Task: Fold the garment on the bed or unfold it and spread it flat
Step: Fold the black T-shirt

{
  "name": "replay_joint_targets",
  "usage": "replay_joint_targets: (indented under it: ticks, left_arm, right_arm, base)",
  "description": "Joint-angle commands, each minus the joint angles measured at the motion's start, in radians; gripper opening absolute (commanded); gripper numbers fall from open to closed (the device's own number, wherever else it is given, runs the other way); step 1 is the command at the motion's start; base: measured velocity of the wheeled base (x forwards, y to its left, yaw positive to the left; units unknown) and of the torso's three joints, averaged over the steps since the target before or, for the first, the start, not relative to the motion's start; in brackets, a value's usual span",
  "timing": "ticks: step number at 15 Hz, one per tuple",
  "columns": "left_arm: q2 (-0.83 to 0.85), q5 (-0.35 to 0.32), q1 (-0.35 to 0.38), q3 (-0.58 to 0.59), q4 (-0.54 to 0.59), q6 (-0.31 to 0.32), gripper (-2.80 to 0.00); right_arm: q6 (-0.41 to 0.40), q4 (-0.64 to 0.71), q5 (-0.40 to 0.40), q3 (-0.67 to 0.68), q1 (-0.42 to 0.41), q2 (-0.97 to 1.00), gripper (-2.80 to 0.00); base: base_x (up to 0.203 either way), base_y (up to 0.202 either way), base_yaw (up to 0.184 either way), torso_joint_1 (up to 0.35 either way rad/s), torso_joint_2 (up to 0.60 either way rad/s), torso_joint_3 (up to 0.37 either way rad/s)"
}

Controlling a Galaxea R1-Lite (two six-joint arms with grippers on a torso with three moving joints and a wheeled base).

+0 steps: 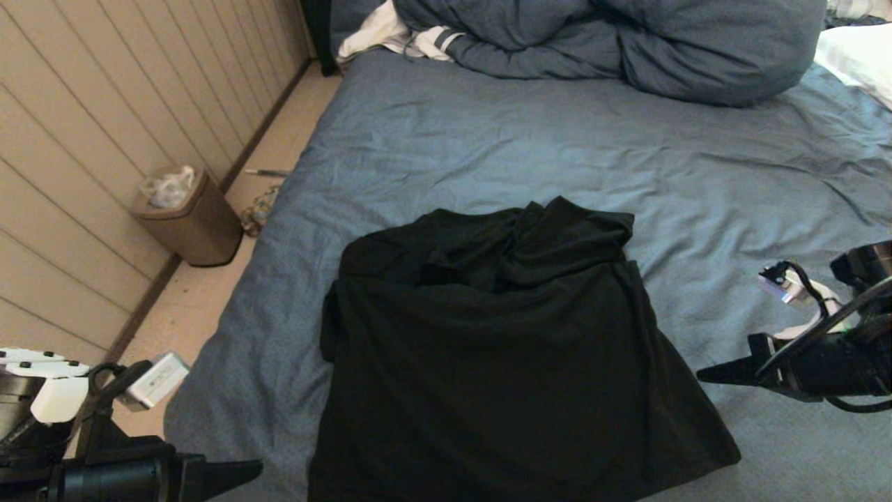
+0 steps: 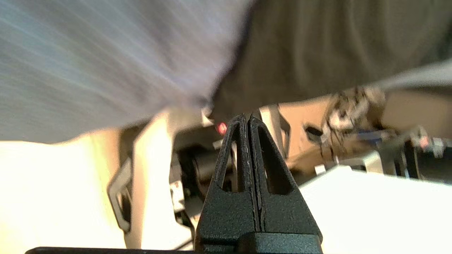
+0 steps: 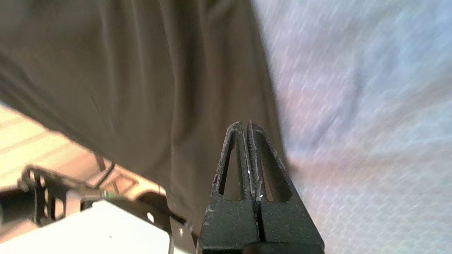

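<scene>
The black T-shirt [image 1: 509,362] lies on the slate-blue bed sheet [image 1: 557,146], plain side up, at the near edge of the bed. Its lower body is spread fairly flat, while the end farthest from you is bunched into a rumpled ridge of folds. Take the T-shirt as your landmark: the left gripper [image 1: 244,471] sits off its near left corner, and the right gripper [image 1: 707,374] sits off its right edge, just short of the hem. Both claws are pressed fully closed and pinch nothing.

The step in hand looks like a fresh approach for a two-handed grasp. Part both pairs of fingers before you reach the cloth; closed tips will only push it. Come in low and from the sides, take matching corners, and lift evenly so the fabric stays taut between the hands. If you mean to spread it, go for the bunched far end, since that is where the work remains. Pinch only the shirt layers, not the sheet beneath.

The head view alone gives you the shirt's whole outline, the rumpled far end, the blue-grey duvet [image 1: 627,42] well beyond it and the brown waste bin [image 1: 191,223] on the floor to its left. The left wrist view [image 2: 248,120] and the right wrist view [image 3: 246,125] settle what the head view cannot: fingertips meeting with no cloth between them. The right wrist view also shows the shirt's edge running close beside the tips.
</scene>
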Motion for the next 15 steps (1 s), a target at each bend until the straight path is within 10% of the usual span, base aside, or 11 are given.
replay_joint_targets:
  ticks: [1, 6, 7, 14, 15]
  left_arm:
    - [0.026, -0.015, -0.036, 0.014, -0.001, -0.005, -2.8]
    - [0.121, -0.016, -0.056, 0.029, -0.047, -0.026, -2.8]
    - [0.124, -0.016, -0.056, 0.029, -0.048, -0.028, 0.0]
    - [0.106, -0.021, -0.058, 0.009, -0.091, -0.03, 0.0]
    - [0.106, -0.021, -0.057, -0.008, -0.091, -0.033, 0.0]
  right_arm:
    - [-0.004, 0.002, 0.008, 0.022, 0.026, -0.009, -2.8]
    - [0.006, 0.008, 0.009, -0.037, 0.02, 0.017, -2.8]
    - [0.012, 0.009, 0.009, -0.04, 0.021, 0.017, -2.8]
    - [0.013, 0.003, 0.005, -0.033, 0.09, 0.082, -2.8]
    - [0.01, 0.001, 0.005, -0.032, 0.096, 0.094, 0.0]
  base:
    - [0.0, 0.0, 0.0, 0.0, 0.0, 0.0]
    - [0.0, 0.0, 0.0, 0.0, 0.0, 0.0]
    - [0.0, 0.0, 0.0, 0.0, 0.0, 0.0]
    - [0.0, 0.0, 0.0, 0.0, 0.0, 0.0]
    - [0.0, 0.0, 0.0, 0.0, 0.0, 0.0]
